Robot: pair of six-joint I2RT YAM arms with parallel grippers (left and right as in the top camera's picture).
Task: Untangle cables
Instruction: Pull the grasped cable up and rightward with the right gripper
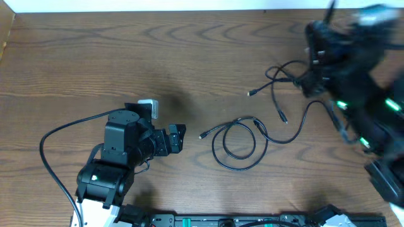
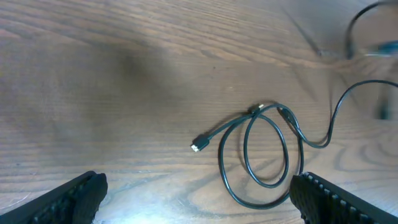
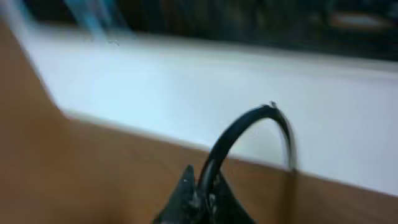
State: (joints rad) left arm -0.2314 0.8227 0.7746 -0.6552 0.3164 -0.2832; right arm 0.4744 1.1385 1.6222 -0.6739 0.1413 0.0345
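Thin black cables lie on the wooden table. One coiled cable forms two loops at the centre right, with a plug end to its left; it also shows in the left wrist view. A second cable loops near the right arm. My left gripper is open and empty, left of the coil, its fingers low in the left wrist view. My right gripper is blurred at the upper right. In the right wrist view it is shut on a black cable that arches up from its fingertips.
A small white wrist camera sits on the left arm. A thick black robot cable curves at the left. The table's far edge and a white wall show in the right wrist view.
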